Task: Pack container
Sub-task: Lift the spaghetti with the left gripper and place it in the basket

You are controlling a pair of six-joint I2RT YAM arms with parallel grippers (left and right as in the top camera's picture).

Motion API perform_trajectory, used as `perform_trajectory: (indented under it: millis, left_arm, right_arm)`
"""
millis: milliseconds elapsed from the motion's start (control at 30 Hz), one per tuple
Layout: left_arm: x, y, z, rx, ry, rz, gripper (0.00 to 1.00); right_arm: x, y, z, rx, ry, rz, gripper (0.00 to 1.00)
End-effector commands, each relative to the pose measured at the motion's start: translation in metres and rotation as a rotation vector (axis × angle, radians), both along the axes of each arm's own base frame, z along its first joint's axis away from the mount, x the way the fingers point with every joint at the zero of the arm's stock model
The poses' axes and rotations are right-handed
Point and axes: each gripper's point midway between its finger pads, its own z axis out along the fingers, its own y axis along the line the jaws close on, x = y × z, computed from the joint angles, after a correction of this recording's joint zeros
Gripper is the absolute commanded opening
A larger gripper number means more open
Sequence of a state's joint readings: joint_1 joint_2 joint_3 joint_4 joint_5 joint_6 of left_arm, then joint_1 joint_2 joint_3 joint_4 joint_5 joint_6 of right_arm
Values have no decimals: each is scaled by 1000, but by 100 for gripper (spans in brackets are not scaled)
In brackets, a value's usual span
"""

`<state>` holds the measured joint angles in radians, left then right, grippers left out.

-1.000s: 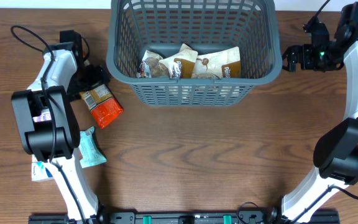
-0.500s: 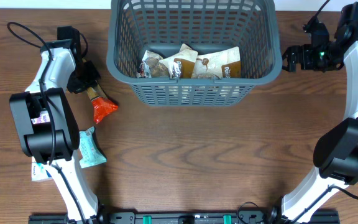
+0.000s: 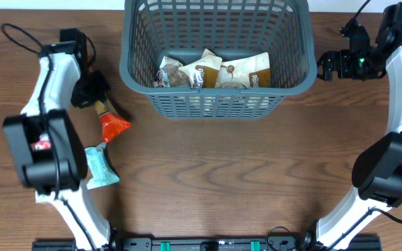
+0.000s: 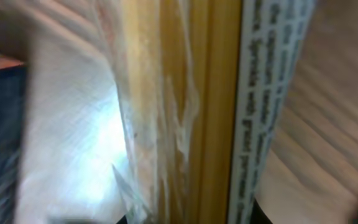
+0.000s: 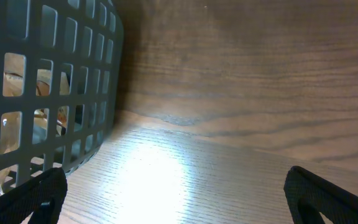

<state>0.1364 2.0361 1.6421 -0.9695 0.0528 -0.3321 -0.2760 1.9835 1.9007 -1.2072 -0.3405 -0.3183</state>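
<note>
**Container: one more item gripped, not yet packed**

Item 1. Container (image 3: pixel 215 104). Dark grey slotted basket, upright at the middle of the table's (image 3: pixel 215 174) far edge. Position unchanged from a second ago. Holds several brown-and-white pouches (image 3: pixel 215 70), lying against its near wall.

Item 2. Left gripper (image 3: pixel 98 103). Off the container's left wall, toward the table's far left corner. A second ago its jaws stood wide over the orange packet. They have since snapped shut and now pinch that packet at its gold upper end.

Item 3. Orange packet (image 3: pixel 112 126). Formerly flat, showing its broad face. Now turned nearly edge-on, its red end trailing toward the near edge. It fills the left wrist view (image 4: pixel 216 112), close enough to read some of its small print. Whether its lower end is clear of the table cannot be told.

Item 4. Right gripper (image 3: pixel 324 66). Just off the container's right wall, jaws spread wide, holding nothing. It has not moved.

Item 5. Teal packet (image 3: pixel 101 166). Loose near the table's left edge, untouched.

Assessment: the pick appears made. A carry over the left rim and a release should follow, with the teal packet left to fetch.
</note>
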Motion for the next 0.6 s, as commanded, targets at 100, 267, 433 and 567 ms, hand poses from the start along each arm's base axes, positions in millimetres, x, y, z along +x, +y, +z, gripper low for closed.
perform_trajectory:
  millis: [100,267,433,567]
  left_arm:
    - [3,4,149,78,-390,-33,6]
    - [-9,-24,248,146,-688,-281,6]
    - [-29,-65,335,245,-968,-500,6]
    - [-45,-116,385,295,-1171,-747,6]
  right_arm:
    - [-1,3,-1,4,0,15,99]
    - [-1,2,-1,3,-2,15,99]
    - [0,2,-1,3,-4,15,99]
    - [0,2,-1,3,-4,15,99]
